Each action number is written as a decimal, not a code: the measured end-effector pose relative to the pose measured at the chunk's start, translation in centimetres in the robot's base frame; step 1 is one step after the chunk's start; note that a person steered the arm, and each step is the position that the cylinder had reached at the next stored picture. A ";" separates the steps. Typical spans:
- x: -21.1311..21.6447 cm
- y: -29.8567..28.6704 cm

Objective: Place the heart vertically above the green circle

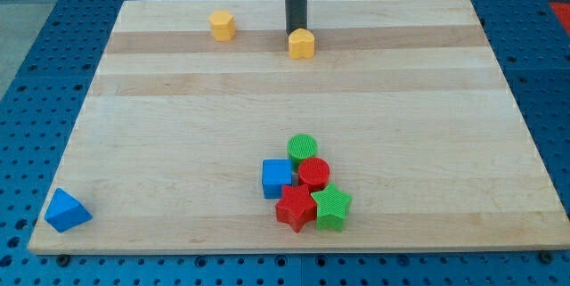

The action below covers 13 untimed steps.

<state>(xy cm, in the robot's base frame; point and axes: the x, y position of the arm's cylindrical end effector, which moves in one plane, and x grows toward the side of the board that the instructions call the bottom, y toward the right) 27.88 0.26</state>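
A yellow heart-like block (302, 44) lies near the view's top centre of the wooden board (178, 143). My tip (295, 31) is just above it in the view, touching or almost touching its top-left edge. The green circle (302, 148) sits lower in the view, at the top of a tight cluster, roughly straight below the heart and far from it.
The cluster also holds a blue cube (277, 178), a red circle (313, 174), a red star (295, 208) and a green star (331, 207). A yellow hexagon (223, 25) lies at the top left. A blue triangle (66, 210) sits at the bottom-left corner.
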 end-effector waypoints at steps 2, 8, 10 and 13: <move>1.1 0.2; 5.3 2.7; 5.3 4.4; 5.6 2.0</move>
<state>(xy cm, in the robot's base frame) 33.46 2.21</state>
